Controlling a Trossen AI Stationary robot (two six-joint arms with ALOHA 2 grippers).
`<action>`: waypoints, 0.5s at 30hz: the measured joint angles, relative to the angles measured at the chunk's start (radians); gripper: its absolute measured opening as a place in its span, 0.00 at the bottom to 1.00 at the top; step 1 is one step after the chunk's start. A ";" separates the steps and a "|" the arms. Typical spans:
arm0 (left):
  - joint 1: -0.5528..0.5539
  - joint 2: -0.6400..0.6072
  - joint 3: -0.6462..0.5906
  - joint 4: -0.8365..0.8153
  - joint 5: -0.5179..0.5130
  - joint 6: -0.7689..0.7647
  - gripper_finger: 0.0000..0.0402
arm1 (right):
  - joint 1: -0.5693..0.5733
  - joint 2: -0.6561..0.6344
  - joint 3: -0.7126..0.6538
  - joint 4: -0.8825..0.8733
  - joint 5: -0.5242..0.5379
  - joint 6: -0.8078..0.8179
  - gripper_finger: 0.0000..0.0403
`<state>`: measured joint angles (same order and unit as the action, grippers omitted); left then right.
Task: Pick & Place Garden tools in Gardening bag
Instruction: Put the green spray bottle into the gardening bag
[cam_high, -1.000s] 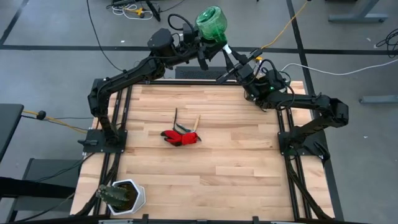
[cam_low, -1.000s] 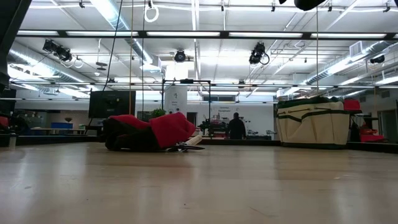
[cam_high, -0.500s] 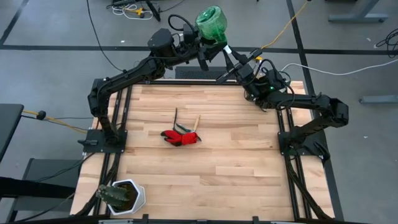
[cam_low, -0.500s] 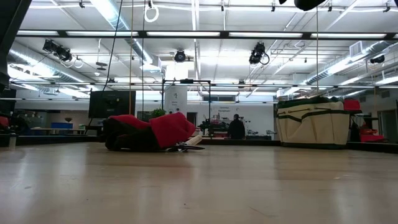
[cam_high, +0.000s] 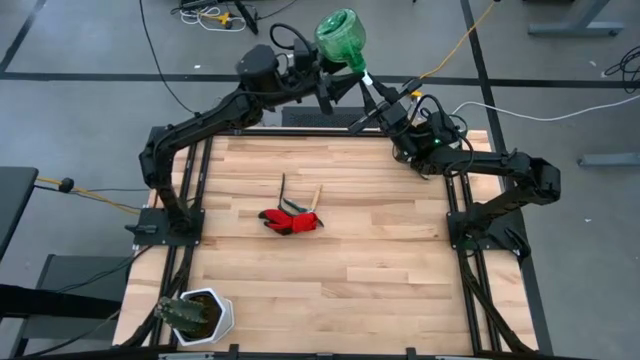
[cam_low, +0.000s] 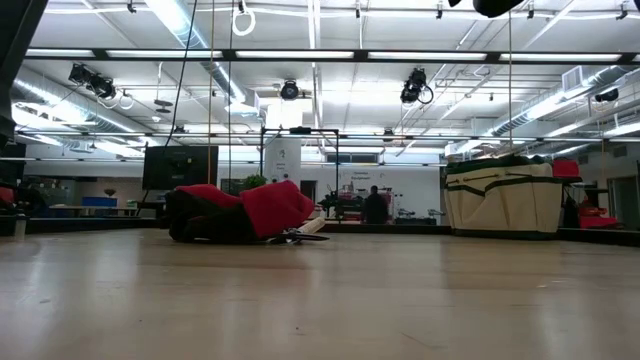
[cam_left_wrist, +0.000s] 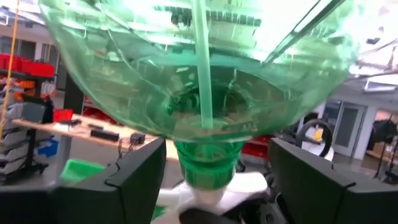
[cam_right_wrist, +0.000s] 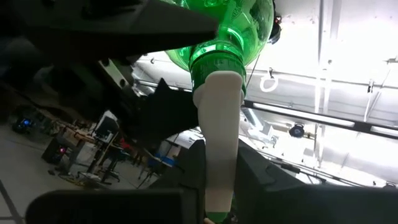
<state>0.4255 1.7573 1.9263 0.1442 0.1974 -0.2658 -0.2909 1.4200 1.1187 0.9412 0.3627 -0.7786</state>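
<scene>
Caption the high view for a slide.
Handover beyond the table's far edge: right gripper shut on the green bottle's white neck, left gripper open beside it; glove on the table.

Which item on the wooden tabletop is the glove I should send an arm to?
Start at the light wooden tabletop seen from above and look slightly left of its centre. The crumpled red fabric glove lies there against slim wooden-handled metal hand tools. It is the only red, soft thing on the table.

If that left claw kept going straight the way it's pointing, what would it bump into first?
Most likely the green watering vessel. It fills the view just ahead of the left gripper, whose jaws stand open on either side of the vessel's neck. The right gripper holds the white spout. Exact depth is hard to judge.
</scene>
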 joint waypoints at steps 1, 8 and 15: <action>0.003 -0.010 0.000 -0.021 0.000 0.007 0.72 | 0.001 -0.001 0.000 0.000 0.003 -0.003 0.13; 0.022 -0.081 0.000 -0.109 -0.024 0.050 0.72 | 0.004 -0.025 0.000 0.000 0.015 -0.016 0.13; 0.027 -0.136 0.000 -0.175 -0.061 0.079 0.72 | 0.005 -0.044 0.000 -0.016 0.025 -0.020 0.13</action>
<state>0.4526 1.6211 1.9263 -0.0308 0.1364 -0.1865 -0.2863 1.3762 1.1187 0.9249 0.3873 -0.7990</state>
